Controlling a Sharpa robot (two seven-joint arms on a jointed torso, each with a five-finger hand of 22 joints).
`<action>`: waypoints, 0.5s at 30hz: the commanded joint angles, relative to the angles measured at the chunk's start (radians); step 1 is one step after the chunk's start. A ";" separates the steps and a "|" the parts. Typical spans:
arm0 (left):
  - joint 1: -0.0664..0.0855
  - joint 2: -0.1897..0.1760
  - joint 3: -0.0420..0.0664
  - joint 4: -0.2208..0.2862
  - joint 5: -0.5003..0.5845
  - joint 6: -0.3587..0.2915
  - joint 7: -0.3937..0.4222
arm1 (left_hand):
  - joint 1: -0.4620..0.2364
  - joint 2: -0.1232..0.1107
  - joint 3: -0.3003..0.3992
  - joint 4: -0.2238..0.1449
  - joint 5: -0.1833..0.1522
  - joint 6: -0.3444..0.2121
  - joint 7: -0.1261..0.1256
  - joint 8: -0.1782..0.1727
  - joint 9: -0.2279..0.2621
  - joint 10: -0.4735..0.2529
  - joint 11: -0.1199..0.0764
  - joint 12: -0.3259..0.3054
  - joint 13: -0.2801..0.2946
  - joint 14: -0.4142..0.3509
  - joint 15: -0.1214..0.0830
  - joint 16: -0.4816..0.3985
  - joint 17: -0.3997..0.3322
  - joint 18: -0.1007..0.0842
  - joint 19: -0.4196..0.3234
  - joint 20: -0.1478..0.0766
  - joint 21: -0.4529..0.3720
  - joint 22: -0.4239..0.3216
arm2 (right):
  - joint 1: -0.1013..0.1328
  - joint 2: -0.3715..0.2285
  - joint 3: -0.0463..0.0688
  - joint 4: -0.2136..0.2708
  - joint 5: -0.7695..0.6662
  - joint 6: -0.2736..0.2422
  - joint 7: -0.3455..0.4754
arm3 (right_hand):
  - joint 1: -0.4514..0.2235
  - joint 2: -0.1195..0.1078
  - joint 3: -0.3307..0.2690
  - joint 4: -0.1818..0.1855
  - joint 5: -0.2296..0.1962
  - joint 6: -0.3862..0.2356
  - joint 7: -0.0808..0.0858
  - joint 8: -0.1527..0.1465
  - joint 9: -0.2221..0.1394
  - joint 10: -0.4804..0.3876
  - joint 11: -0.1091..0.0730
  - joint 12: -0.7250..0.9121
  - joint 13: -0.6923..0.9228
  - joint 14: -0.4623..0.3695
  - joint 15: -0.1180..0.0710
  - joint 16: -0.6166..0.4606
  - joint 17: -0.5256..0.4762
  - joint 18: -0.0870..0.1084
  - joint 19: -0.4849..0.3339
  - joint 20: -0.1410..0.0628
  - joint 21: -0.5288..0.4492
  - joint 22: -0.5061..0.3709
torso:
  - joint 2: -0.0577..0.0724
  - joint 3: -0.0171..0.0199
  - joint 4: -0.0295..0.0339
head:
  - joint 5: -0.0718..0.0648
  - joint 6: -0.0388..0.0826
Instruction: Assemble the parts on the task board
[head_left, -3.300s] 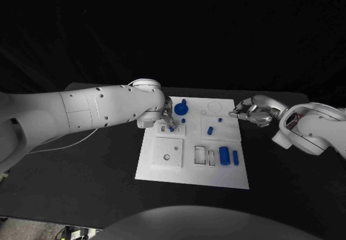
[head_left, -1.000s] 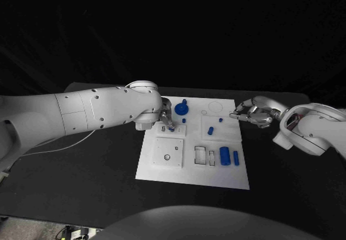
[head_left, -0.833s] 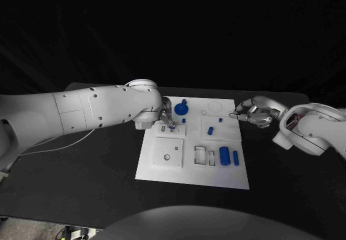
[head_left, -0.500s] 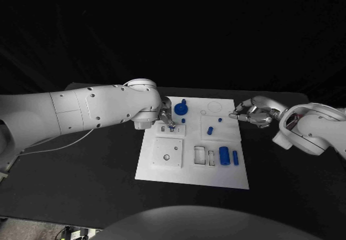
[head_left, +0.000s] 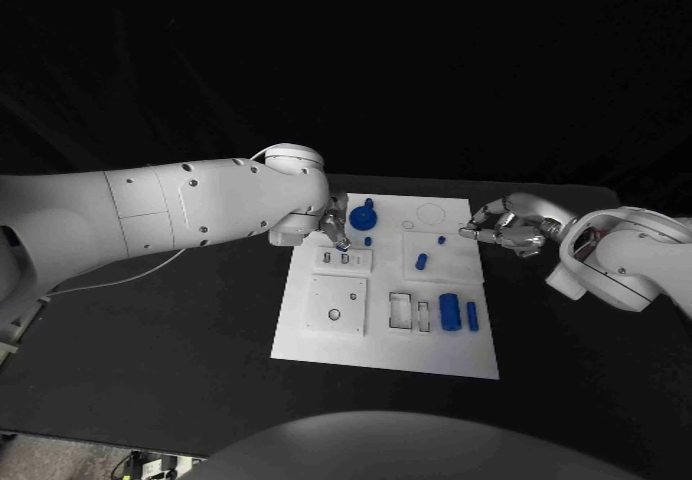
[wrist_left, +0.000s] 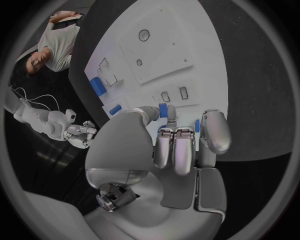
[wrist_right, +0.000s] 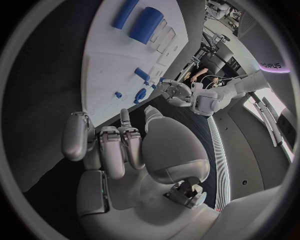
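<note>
Assembly part-way; several parts unseated.
Head view: task board mid-counter, blue parts lying loose. Left wrist view: left hand fingers pinch a small blue part. Right wrist view: right hand fingers curled, empty.

Black table; white task board flat at middle; thin white cable on left.

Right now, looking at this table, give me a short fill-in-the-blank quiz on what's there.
1. The small parts lying on the board are coloured ____.
2. The board is coloured ____.
3. The left robot hand pinches a small ____ part.
4. The right robot hand hovers at the board's ____ edge.

Missing words: blue; white; blue; right
</note>
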 joint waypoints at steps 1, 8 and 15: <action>0.006 0.020 0.001 -0.019 -0.105 0.135 -0.004 | 0.000 -0.008 0.135 -0.141 0.005 0.016 -0.013 0.172 0.000 0.106 -0.005 0.003 0.263 0.103 -0.002 0.002 0.263 0.001 0.009 0.002 0.007 0.108 | -0.001 0.003 0.000 -0.001 -0.001 0.018 -0.003 | 0.010 0.004 0.005 -0.002 0.001 -0.003 0.001 -0.006 -0.001 0.108 0.006 0.004 0.263 0.106 0.006 0.003 0.264 0.018 -0.006 0.001 -0.005 0.157 | 0.000 0.0000 -0.0007 | 0.003 0.000; 0.009 0.059 0.001 -0.066 -0.116 0.234 -0.017 | -0.001 -0.012 0.140 -0.146 0.006 0.018 -0.014 0.180 0.006 0.106 -0.006 0.003 0.263 0.103 -0.003 0.002 0.263 0.001 0.010 0.000 0.008 0.110 | -0.001 0.004 0.000 -0.001 0.000 0.020 -0.003 | 0.010 0.004 0.005 -0.002 0.001 -0.003 0.001 -0.006 -0.001 0.108 0.006 0.004 0.263 0.106 0.007 0.003 0.264 0.019 -0.008 0.001 -0.007 0.157 | 0.000 0.0005 -0.0002 | 0.002 0.000; 0.010 0.081 0.001 -0.083 -0.113 0.225 -0.021 | -0.006 -0.015 0.143 -0.151 0.012 0.023 -0.017 0.182 0.009 0.106 -0.008 0.003 0.263 0.103 -0.005 0.002 0.263 -0.003 0.024 -0.001 0.024 0.122 | -0.001 0.007 0.000 -0.004 0.000 0.023 -0.003 | 0.010 0.004 0.005 -0.002 0.001 -0.003 0.001 -0.006 -0.001 0.108 0.007 0.004 0.263 0.106 0.007 0.003 0.264 0.019 -0.009 0.002 -0.009 0.156 | -0.002 0.0006 0.0001 | 0.006 0.000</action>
